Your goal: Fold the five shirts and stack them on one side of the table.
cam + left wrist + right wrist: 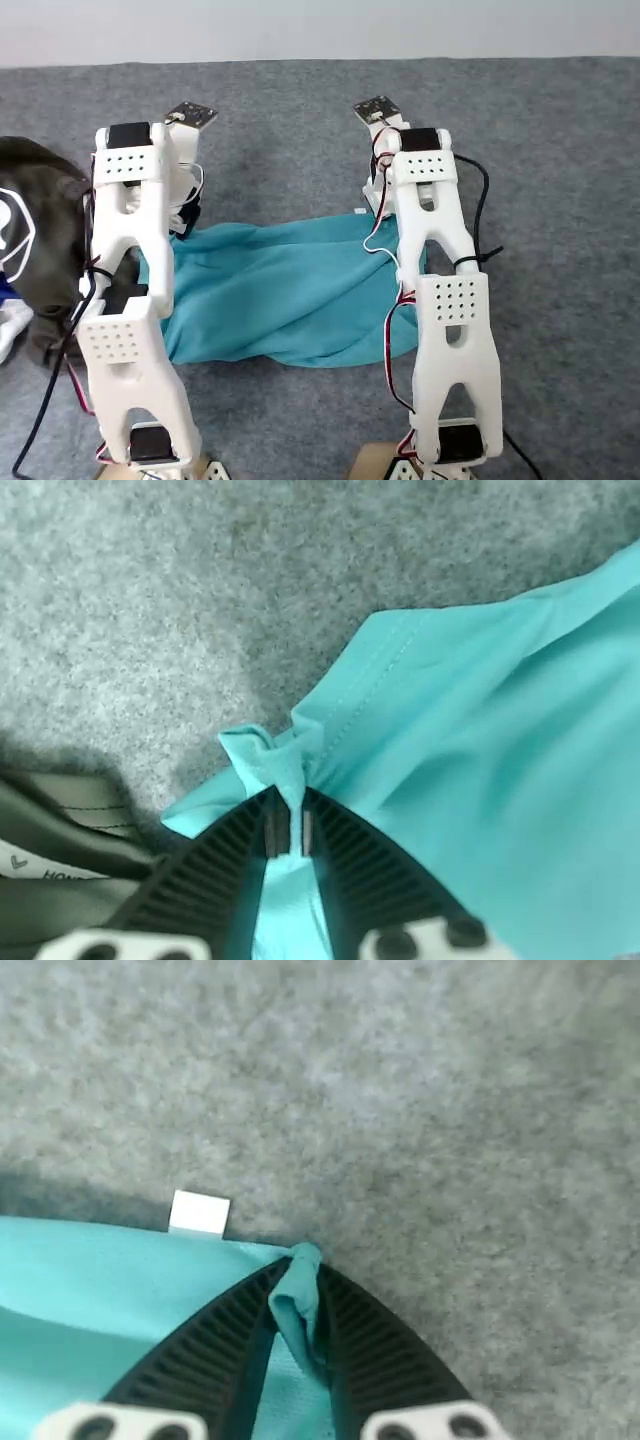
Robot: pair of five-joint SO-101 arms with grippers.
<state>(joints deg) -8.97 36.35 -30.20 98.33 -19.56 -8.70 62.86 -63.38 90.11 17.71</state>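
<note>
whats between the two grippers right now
The teal shirt spans the stretch between them, seen in the high view. The left gripper pinches one corner and the right gripper the other.

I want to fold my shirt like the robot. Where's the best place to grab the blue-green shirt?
Probably its two far corners, from above, one gripper each. The teal shirt lies in a rumpled band, so holding both ends lifts that edge evenly. The left gripper and right gripper pinch bunched cloth there.

High camera looks down over the table [560, 150] — the 2 wrist cameras face it close up, each sharing with it 1 far corner of the teal shirt [290, 290]
</note>
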